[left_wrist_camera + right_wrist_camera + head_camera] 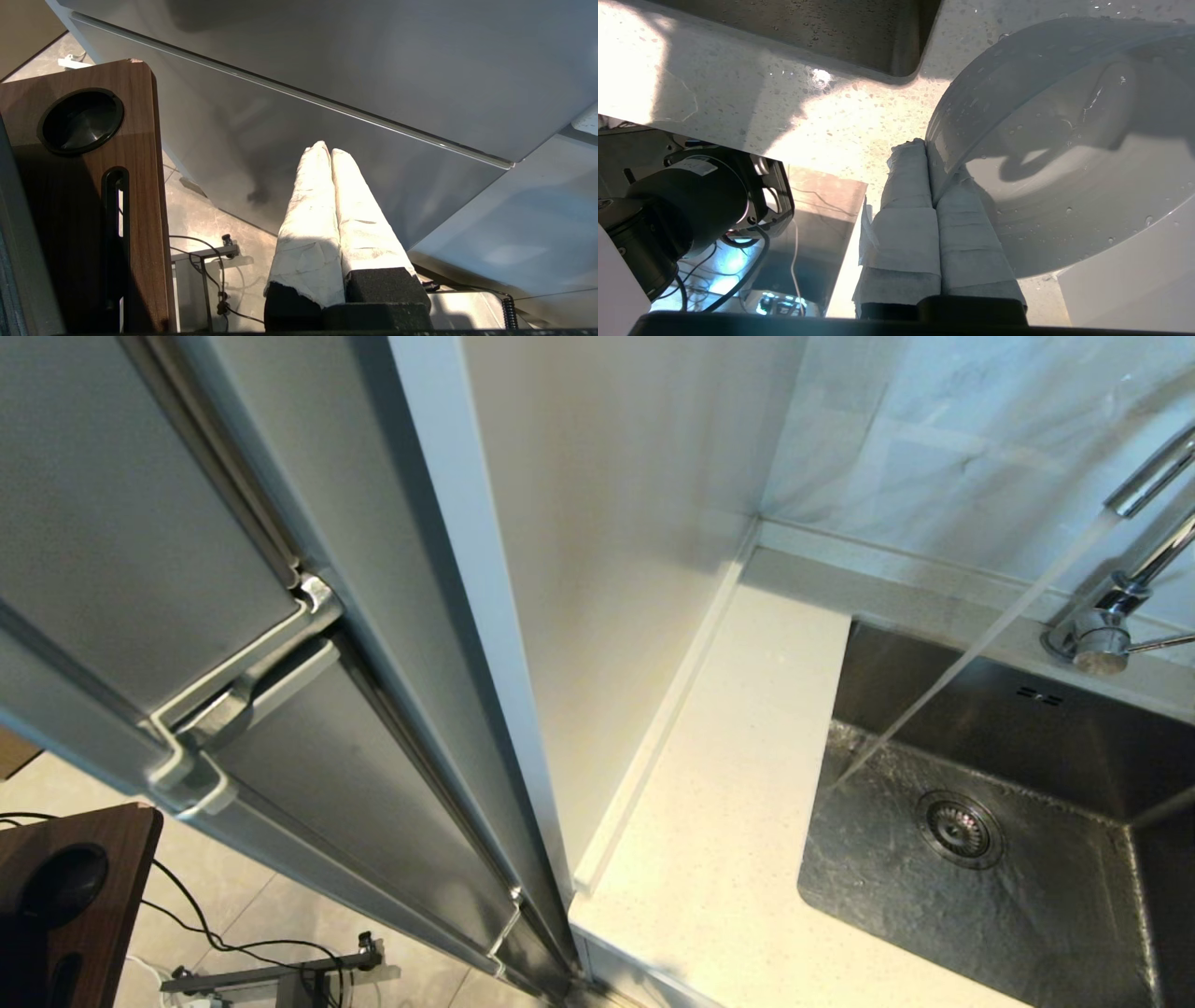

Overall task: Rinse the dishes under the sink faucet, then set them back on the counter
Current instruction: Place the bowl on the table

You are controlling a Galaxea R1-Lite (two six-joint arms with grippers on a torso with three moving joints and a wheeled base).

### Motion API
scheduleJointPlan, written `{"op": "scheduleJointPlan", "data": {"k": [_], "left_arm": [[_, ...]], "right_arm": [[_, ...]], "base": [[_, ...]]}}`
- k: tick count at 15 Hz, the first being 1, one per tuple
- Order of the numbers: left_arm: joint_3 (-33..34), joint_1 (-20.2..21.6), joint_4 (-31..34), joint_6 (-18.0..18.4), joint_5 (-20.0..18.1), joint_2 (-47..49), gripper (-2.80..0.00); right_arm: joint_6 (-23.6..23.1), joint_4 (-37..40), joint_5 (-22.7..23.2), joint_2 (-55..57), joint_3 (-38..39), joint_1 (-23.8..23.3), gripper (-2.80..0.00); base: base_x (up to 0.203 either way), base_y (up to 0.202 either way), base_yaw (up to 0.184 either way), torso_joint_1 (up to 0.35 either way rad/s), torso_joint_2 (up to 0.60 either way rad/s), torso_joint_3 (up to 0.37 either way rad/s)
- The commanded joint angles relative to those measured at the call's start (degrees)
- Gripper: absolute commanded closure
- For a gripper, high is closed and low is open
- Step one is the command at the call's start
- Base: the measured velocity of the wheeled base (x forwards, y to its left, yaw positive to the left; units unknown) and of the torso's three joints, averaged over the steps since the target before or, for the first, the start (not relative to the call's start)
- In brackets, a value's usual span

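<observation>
My right gripper (927,147) is shut on the rim of a pale whitish round dish (1064,186) that is wet with droplets. It holds the dish tilted just above the speckled counter (831,116), beside a corner of the sink (831,28). The head view shows the steel sink (980,915) with its drain strainer (960,828), and the chrome faucet (1111,616) with a stream of water (971,653) running into the basin. Neither gripper appears in that view. My left gripper (326,150) is shut and empty, parked low beside the fridge. No other dishes are in view.
A grey fridge (233,616) and a white side panel (607,569) wall off the counter (747,784) on the left. A wooden table (93,186) and cables (233,943) stand on the floor below. A black arm joint (691,210) shows at the counter's front edge.
</observation>
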Motion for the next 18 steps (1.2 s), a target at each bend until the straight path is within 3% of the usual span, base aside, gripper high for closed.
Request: {"op": "scheduleJointPlan", "data": {"k": [1, 9, 12, 13, 18], "left_arm": [[0.00, 0.01, 0.02, -0.08, -0.01, 0.00, 0.00], [0.00, 0.01, 0.02, -0.05, -0.01, 0.00, 0.00], [0.00, 0.01, 0.02, 0.01, -0.01, 0.00, 0.00], [0.00, 0.01, 0.02, 0.00, -0.01, 0.00, 0.00], [0.00, 0.01, 0.02, 0.00, -0.01, 0.00, 0.00]], "right_arm": [[-0.46, 0.44, 0.09, 1.37, 0.17, -0.01, 0.00], [-0.90, -4.94, 0.09, 5.69, 0.61, -0.02, 0.00], [-4.69, -6.58, 0.17, 5.94, 0.87, -0.63, 0.00], [-5.98, -6.59, 0.18, 5.90, 0.87, -0.87, -2.80], [-7.09, -6.34, 1.21, 4.39, 1.40, -1.41, -2.80]], "base": [[0.000, 0.000, 0.000, 0.000, 0.00, 0.000], [0.000, 0.000, 0.000, 0.000, 0.00, 0.000], [0.000, 0.000, 0.000, 0.000, 0.00, 0.000], [0.000, 0.000, 0.000, 0.000, 0.00, 0.000], [0.000, 0.000, 0.000, 0.000, 0.00, 0.000]]}}
